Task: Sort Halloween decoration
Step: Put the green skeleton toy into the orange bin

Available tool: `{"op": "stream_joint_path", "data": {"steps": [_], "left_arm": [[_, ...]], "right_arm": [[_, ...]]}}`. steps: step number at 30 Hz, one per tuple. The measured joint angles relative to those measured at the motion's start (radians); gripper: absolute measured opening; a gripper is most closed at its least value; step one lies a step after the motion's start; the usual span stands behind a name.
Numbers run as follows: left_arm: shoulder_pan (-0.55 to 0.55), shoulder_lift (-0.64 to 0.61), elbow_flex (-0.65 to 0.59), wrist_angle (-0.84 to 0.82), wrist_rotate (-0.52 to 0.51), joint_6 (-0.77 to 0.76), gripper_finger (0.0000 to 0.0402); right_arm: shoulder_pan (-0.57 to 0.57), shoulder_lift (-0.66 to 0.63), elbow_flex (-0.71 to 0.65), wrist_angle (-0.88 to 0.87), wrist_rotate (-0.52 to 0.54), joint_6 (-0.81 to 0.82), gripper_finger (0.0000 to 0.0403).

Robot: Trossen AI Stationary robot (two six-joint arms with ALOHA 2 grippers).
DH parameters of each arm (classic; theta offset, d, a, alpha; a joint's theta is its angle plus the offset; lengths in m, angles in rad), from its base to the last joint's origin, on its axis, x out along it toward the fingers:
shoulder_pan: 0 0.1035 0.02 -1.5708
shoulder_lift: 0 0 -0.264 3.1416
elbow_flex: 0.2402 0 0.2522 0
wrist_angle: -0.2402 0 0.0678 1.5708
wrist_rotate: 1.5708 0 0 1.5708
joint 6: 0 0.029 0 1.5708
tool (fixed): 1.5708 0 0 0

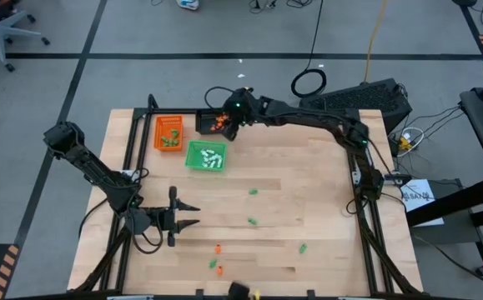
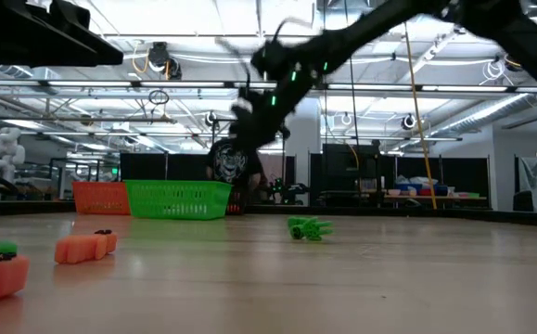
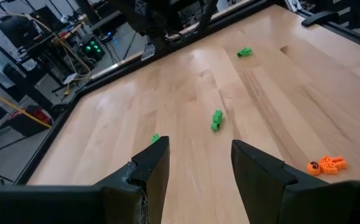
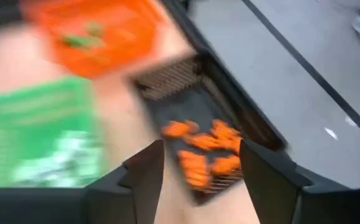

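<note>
Tiny loose pieces lie on the wooden table: green ones [image 1: 253, 192] [image 1: 252, 222] [image 1: 303, 247] and orange ones [image 1: 217, 248] near the near edge. My left gripper [image 1: 193, 214] hovers open at the near left, pointing toward the table's right; its wrist view shows it [image 3: 198, 146] with a green piece [image 3: 216, 119] ahead. My right gripper [image 1: 227, 125] is open above the black tray [image 1: 210, 123] at the far side. In the right wrist view the gripper [image 4: 201, 149] has nothing between its fingers, and orange pieces [image 4: 204, 155] lie in the tray below.
An orange tray [image 1: 168, 133] holding green pieces and a green tray [image 1: 206, 156] holding white pieces sit beside the black tray at the far left. Black frame rails run along the table's left and right sides. The table's middle has a few small green pieces on it.
</note>
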Motion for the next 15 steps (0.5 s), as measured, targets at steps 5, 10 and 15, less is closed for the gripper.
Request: {"op": "stream_joint_path", "data": {"steps": [5,10,15], "left_arm": [[0.000,0.000,0.000,0.000,-0.041,0.028,0.0171],[0.000,0.000,0.000,0.000,-0.082,0.027,0.0171],[0.000,0.000,0.000,0.003,-0.087,0.027,0.0171]], "right_arm": [[0.123,-0.176,0.000,-0.135,-0.039,-0.013,0.0205],[0.295,-0.314,0.001,-0.388,0.083,0.001,0.0197],[0.488,-0.353,0.001,-0.674,0.217,0.175,0.0189]]}}
